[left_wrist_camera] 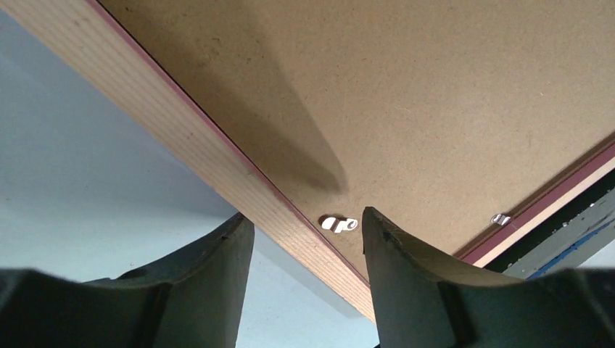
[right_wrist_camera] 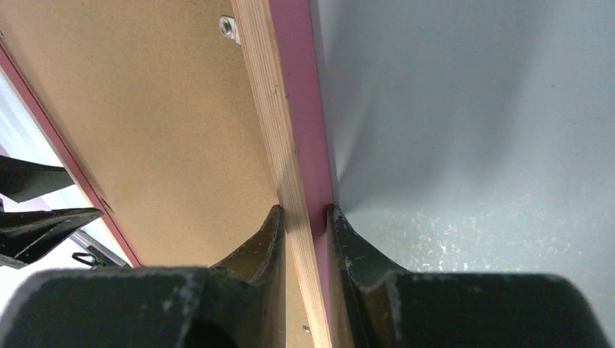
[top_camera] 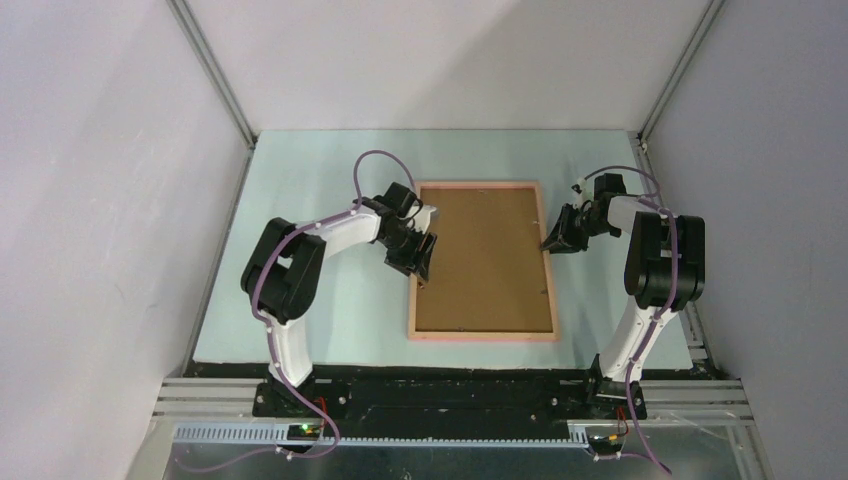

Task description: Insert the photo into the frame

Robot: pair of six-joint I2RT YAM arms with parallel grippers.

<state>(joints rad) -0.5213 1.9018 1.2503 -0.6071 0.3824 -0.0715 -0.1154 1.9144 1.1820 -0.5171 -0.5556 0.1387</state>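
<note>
Two black grippers: right gripper (right_wrist_camera: 304,210) clamped tight on one rail, pink with a plywood edge; left gripper (left_wrist_camera: 304,221) jaws apart, straddling the opposite rail. One thin rectangular frame (top_camera: 483,337) flat mid-table, one matte brown backing board (top_camera: 487,260) inside it.

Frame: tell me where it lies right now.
In the top view the frame lies flat mid-table, backing board up. The right hand pinches its right rail, and the open left hand straddles its left rail.
</note>
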